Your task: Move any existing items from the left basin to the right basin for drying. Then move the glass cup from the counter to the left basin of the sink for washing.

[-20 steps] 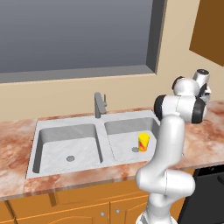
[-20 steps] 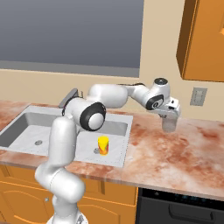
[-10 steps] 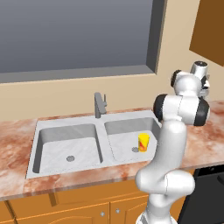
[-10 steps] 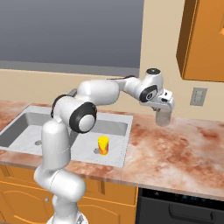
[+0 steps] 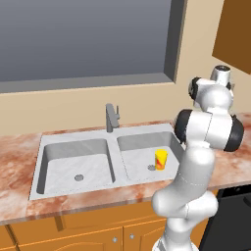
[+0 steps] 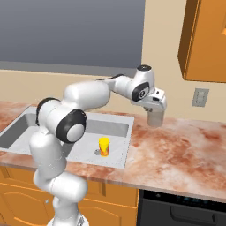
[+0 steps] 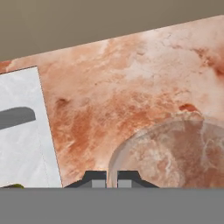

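glass cup (image 6: 155,117): upright, long axis vertical, mouth up, lifted off the surface (image 6: 185,145) right of the sink (image 6: 121,132) | end effector (image 7: 107,179): narrow, clamped on cup's rim | yellow cup (image 5: 160,160): upright in right basin (image 5: 137,162) | change: arm carried cup left and slightly up, toward the sink

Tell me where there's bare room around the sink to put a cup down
The left basin is bare apart from its drain. The right basin holds the yellow cup by its drain, with free floor toward the divider. The counter right of the sink is bare marble below the wall outlet; the gripper holds the glass cup above it.
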